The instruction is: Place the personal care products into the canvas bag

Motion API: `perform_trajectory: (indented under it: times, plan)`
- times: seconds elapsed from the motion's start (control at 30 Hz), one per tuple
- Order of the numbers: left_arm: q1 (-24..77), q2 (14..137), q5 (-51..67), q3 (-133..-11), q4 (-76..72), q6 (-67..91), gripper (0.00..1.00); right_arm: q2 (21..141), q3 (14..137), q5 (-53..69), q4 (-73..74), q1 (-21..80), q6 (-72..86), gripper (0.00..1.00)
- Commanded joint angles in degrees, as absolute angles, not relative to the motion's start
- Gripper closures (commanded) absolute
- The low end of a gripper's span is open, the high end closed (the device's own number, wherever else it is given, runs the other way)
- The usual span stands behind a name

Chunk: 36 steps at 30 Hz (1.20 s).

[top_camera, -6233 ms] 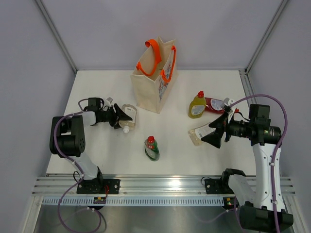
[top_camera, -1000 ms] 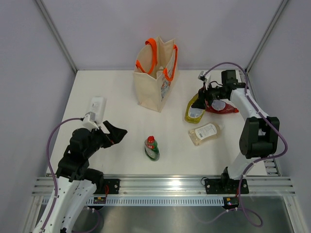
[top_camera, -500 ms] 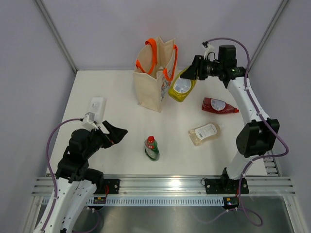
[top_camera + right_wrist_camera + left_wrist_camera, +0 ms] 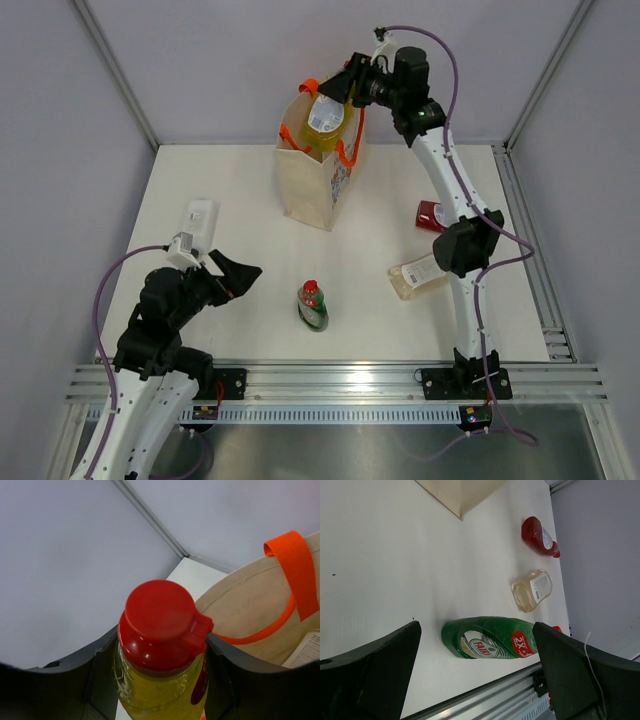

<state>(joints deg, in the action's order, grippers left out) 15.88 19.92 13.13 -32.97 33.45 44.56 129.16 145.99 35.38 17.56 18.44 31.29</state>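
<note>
One bottle [image 4: 325,120] now above canvas bag [image 4: 308,192].

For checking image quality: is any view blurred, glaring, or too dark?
Top external: even light, soft shadows, canvas bag sharp. Left wrist: green bottle label readable, near claw fingers dark and soft-edged. Right wrist: yellow bottle cap sharp, mild sheen; no harsh glare.

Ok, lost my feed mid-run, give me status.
Right fingers shut on yellow-green bottle, at the canvas bag mouth. Left fingers open, empty. Nothing blocking the bag.
</note>
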Motion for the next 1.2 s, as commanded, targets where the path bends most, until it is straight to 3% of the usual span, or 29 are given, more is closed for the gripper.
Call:
perform_trajectory:
  times: [0.0,0.33,0.4,0.43,0.5,0.57,0.8,0.93,1.03,1.13,1.17]
  plan:
    - [15.6,20.0,12.9,-34.5,32.1,43.1,0.01,132.6,151.3,25.5,8.3,21.7,26.1,1.0]
    - [15.6,19.3,10.6,-34.3,35.2,41.7,0.01,129.7,140.4,23.3,10.8,22.8,3.7,1.0]
    - [15.6,19.2,8.4,-34.6,36.7,41.7,0.01,129.6,140.2,24.2,13.5,23.4,-4.5,0.83]
    - [15.6,19.2,5.2,-34.8,38.6,41.8,0.01,129.6,140.1,23.8,15.4,23.8,-6.6,0.5]
    - [15.6,19.6,1.3,-35.4,39.9,41.7,0.01,129.5,139.7,23.4,16.8,23.9,-9.7,0.22]
    - [15.6,21.3,-1.2,-36.1,41.8,41.7,0.01,129.3,140.1,22.2,17.8,23.9,-11.1,0.01]
    - [15.6,32.8,-8.1,-43.4,48.0,39.7,0.01,123.8,141.6,20.6,18.9,23.8,-13.3,0.01]
    - [15.6,40.9,-14.0,-47.7,48.3,32.9,0.01,113.5,139.1,24.9,26.5,22.9,-14.8,0.01]
    - [15.2,49.3,-18.5,-52.1,47.6,27.1,0.01,106.4,133.8,33.6,34.4,21.2,-17.7,0.01]
    - [10.9,57.9,-19.0,-55.6,45.1,20.8,0.01,93.1,122.5,42.2,40.2,18.7,-18.0,0.0]
    - [9.3,60.1,-18.5,-56.4,44.3,19.6,0.01,90.0,113.6,46.3,41.0,18.1,-17.9,0.01]
